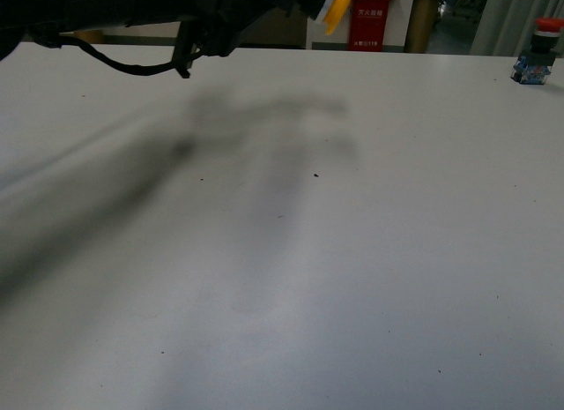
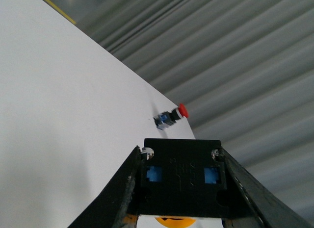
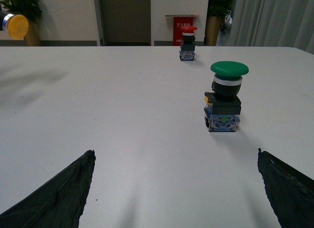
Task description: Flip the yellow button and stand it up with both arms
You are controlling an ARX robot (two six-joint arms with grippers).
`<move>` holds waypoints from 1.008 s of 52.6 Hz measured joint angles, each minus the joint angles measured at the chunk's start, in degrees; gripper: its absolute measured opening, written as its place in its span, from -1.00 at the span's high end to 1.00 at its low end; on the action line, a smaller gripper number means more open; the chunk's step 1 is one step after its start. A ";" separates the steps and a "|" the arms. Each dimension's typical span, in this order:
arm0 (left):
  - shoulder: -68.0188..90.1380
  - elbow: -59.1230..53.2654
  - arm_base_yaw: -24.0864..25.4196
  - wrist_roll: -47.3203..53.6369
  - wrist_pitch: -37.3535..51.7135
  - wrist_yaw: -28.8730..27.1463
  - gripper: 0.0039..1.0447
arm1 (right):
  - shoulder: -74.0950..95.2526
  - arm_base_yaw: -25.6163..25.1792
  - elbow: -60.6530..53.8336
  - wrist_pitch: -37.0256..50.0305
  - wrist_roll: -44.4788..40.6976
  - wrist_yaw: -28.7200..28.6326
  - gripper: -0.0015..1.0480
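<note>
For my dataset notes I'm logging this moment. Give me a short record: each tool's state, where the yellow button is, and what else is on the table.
left tool: shut on the yellow button, held above the table
right tool: open, nothing between its fingers
yellow button: in the air, cap tilted sideways, not yet stood on the table
red button: upright, far right of the table
green button: upright, ahead of the right tool, nearer to it than the red button
table: white, marked by the arm's shadow
</note>
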 joint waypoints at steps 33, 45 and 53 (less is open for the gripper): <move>9.33 7.45 -4.61 -10.47 7.26 8.98 0.32 | 0.00 0.00 0.00 0.00 0.00 0.00 -0.86; 12.00 11.23 -5.62 -12.55 7.93 10.86 0.32 | 0.00 0.00 0.00 0.00 0.00 0.00 -0.86; 13.44 12.41 -5.66 -13.29 7.87 11.30 0.32 | 0.00 0.00 0.00 0.00 0.00 0.00 -0.86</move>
